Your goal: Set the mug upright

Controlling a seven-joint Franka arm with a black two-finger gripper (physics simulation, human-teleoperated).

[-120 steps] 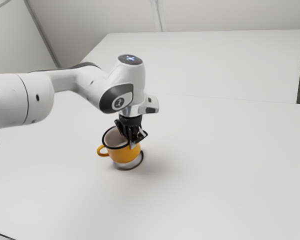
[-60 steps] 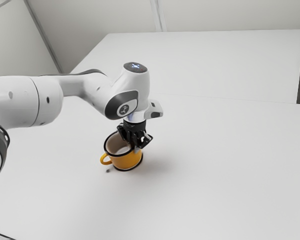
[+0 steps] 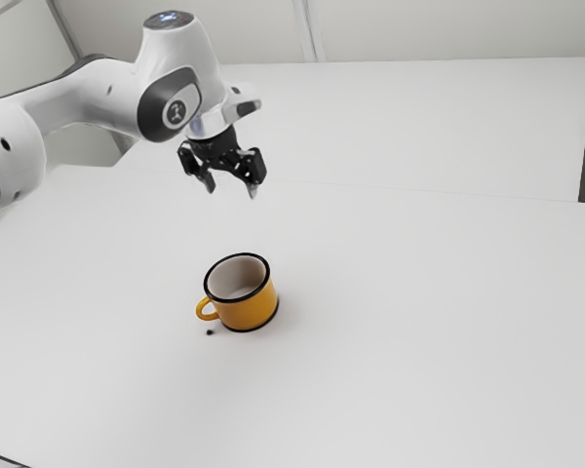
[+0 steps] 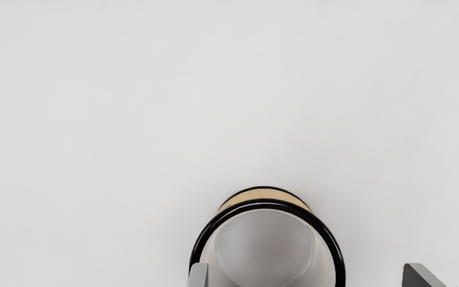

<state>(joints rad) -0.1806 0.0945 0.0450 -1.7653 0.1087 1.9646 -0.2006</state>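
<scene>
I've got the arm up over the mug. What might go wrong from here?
The mug stands upright with the open gripper above it, so the main risk is disturbing it. Going straight down could land a finger on the black rim, which it overlaps in the wrist view, perhaps tipping the mug. A low sweep might catch the handle, which juts toward the exterior view's left, and turn it.

So the yellow mug (image 3: 248, 306) is sitting upright on the white table (image 3: 419, 341), black rim up, handle toward the exterior view's left, and the gripper (image 3: 231, 187) is hanging well above it, fingers spread apart
</scene>
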